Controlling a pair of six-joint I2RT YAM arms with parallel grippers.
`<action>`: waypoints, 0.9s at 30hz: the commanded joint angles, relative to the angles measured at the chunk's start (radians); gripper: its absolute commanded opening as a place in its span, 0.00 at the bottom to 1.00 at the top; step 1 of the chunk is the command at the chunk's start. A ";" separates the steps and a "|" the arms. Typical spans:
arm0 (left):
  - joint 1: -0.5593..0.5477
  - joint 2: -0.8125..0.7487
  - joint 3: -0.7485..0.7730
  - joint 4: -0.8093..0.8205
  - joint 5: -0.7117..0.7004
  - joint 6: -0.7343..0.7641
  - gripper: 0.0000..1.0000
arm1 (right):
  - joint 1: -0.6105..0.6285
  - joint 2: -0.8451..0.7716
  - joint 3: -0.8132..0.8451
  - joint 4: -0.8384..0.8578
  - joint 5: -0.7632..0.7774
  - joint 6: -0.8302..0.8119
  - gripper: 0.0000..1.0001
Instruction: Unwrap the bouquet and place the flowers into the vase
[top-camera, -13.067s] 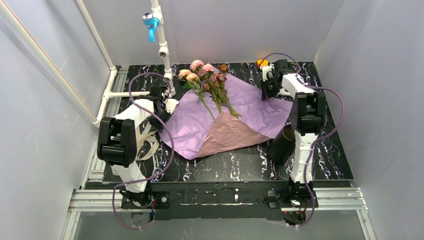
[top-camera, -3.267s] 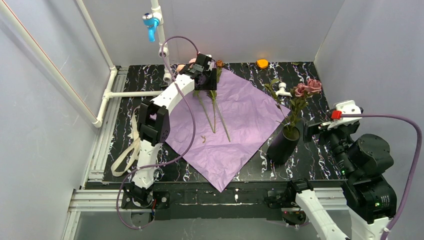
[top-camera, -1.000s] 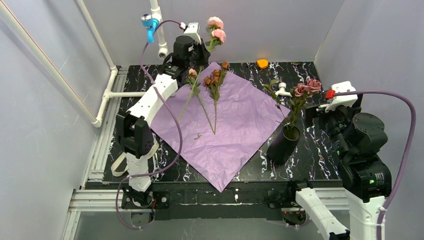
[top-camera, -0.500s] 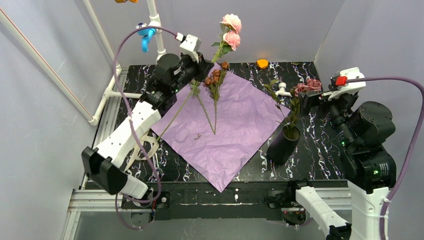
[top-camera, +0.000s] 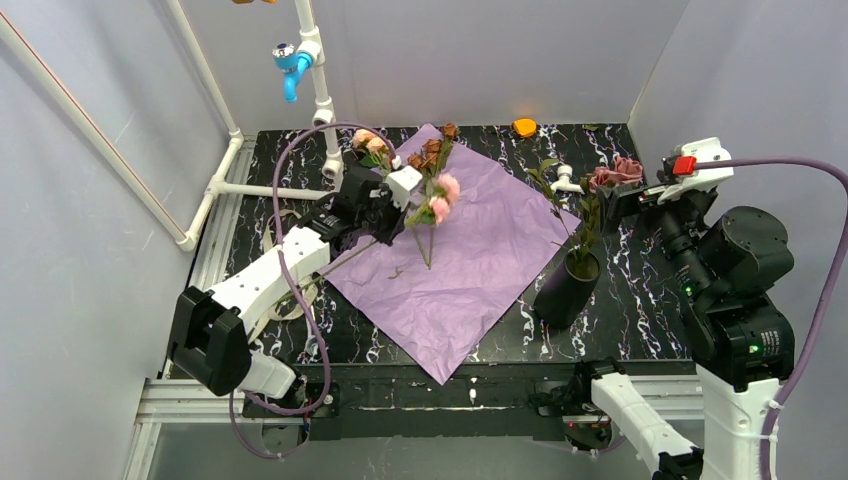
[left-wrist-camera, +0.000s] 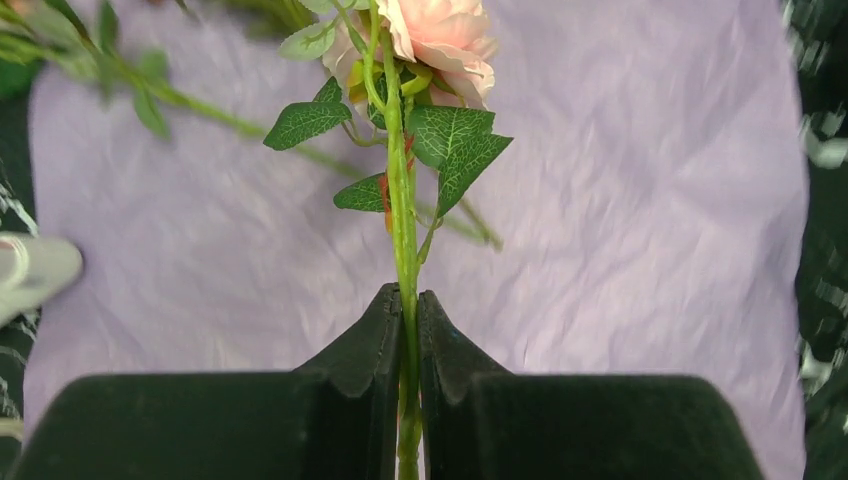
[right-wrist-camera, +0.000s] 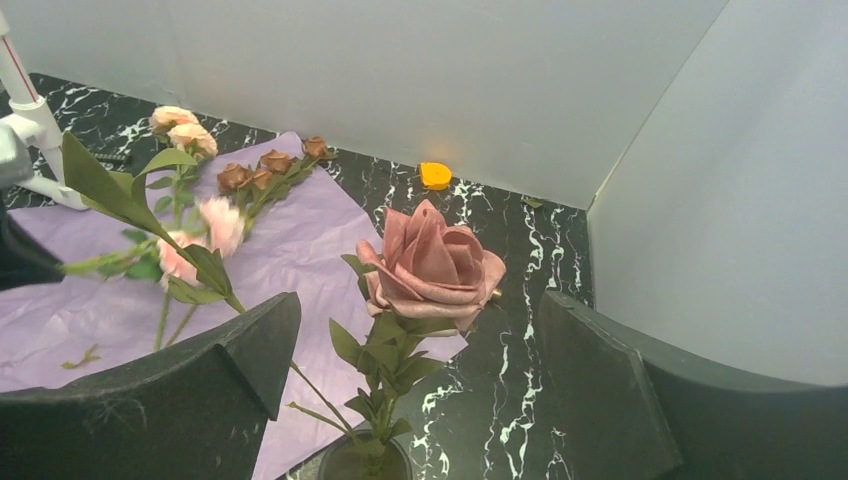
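**A:** Item one, far left?

**B:** A white pipe (top-camera: 318, 90) with a blue fitting is standing at the table's (top-camera: 500, 340) back corner.

**A:** Next?

**B:** Peach roses (top-camera: 368, 140) are lying by the far left edge of the lilac paper (top-camera: 480, 260), near the foot of the pipe.

**A:** And the left gripper (left-wrist-camera: 405, 310)?

**B:** Its jaws are pressing together on a pink rose stem (left-wrist-camera: 403, 220) and pinching it from both sides. The arm is carrying the stem over the left part of the paper. Two pink blossoms (top-camera: 441, 196) are pointing towards the middle, and the stem's tail is trailing back under the wrist.

**A:** Loose stock on the paper?

**B:** Brown roses (top-camera: 432, 150) are lying with their heads at the paper's far corner and their stems running towards the near side. The sheet itself is lying flat and open.

**A:** Beyond it?

**B:** A small orange object (top-camera: 524, 127) is sitting at the back edge of the table.

**A:** The vase (top-camera: 565, 290)?

**B:** It is standing upright on the table, just beside the paper's right edge. It is holding a leafy stem topped by a dusky-pink rose (right-wrist-camera: 430, 262).

**A:** Right gripper (right-wrist-camera: 420, 310)?

**B:** It is hovering above the vase with its jaws standing wide apart, grasping nothing. In the wrist view the rose is showing between the two fingers (right-wrist-camera: 240, 350) and touching neither.
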 joint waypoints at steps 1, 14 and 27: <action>0.002 -0.048 -0.014 -0.298 0.075 0.227 0.00 | -0.006 -0.013 0.027 0.002 0.029 -0.017 0.98; -0.051 0.505 0.371 -0.811 -0.040 0.375 0.48 | -0.006 -0.024 0.004 -0.017 0.057 -0.037 0.98; -0.091 0.609 0.410 -0.897 -0.177 0.372 0.13 | -0.006 -0.019 0.005 -0.020 0.072 -0.059 0.98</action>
